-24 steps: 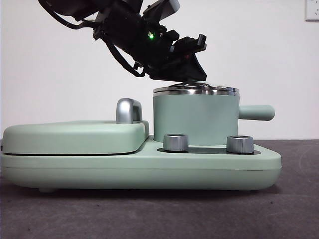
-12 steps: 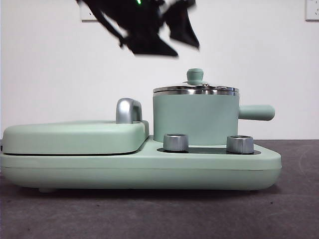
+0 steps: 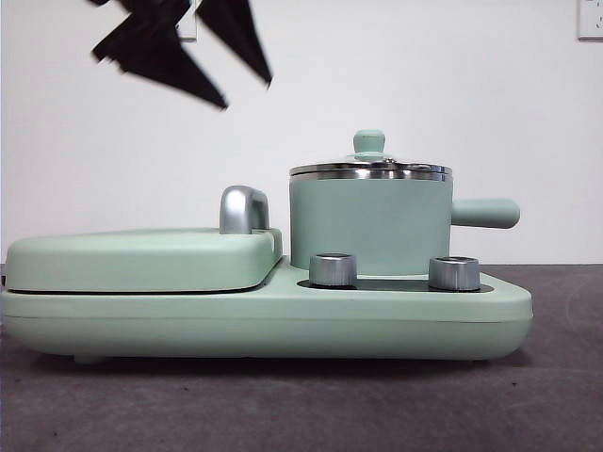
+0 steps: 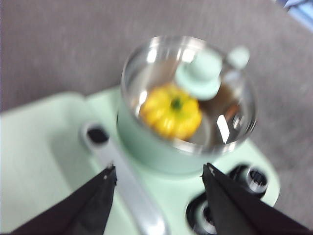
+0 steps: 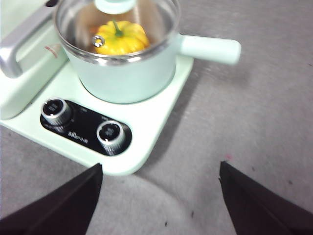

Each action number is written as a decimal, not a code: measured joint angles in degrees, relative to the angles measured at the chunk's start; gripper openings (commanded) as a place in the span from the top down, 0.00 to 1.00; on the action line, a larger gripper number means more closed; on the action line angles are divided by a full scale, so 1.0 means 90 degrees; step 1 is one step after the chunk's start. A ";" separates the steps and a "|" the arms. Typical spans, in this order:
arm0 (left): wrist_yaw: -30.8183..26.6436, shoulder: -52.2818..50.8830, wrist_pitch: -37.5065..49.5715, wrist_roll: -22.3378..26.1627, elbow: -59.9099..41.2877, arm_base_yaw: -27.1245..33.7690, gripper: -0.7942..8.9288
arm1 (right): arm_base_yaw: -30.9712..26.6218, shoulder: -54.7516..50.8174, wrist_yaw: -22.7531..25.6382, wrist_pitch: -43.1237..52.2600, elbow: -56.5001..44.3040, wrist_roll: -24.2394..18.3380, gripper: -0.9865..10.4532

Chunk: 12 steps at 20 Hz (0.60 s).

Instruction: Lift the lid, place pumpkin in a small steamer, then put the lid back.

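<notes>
The glass lid with its mint knob sits flat on the small steamer. Through the glass I see the yellow-orange pumpkin resting inside the pot. My left gripper hangs open, high above and to the left of the pot, holding nothing. In its own view the left gripper looks down on the lid. My right gripper is open and empty, held back over the grey table near the steamer, where the pumpkin also shows under the lid.
The steamer stands on a wide mint-green base with two silver knobs. A flat mint cover with a steel handle fills the base's left half. The pot's side handle sticks out to the right.
The left gripper has let go of the lid knob and risen up and to the left, away from the pot. The lid stays seated on the steamer.
</notes>
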 measured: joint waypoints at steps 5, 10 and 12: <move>-0.0063 -0.0925 -0.0100 -0.0049 -0.1217 0.0170 0.62 | 0.0000 0.0515 -0.0333 0.0561 0.0000 -0.0092 0.59; -0.0255 -0.2361 -0.0525 -0.0204 -0.2135 0.0325 0.63 | 0.0000 0.1013 -0.0427 0.0911 0.0000 -0.0095 0.59; -0.0505 -0.2888 -0.0692 -0.0257 -0.2395 0.0410 0.63 | 0.0000 0.1173 -0.0576 0.1061 0.0000 -0.0095 0.59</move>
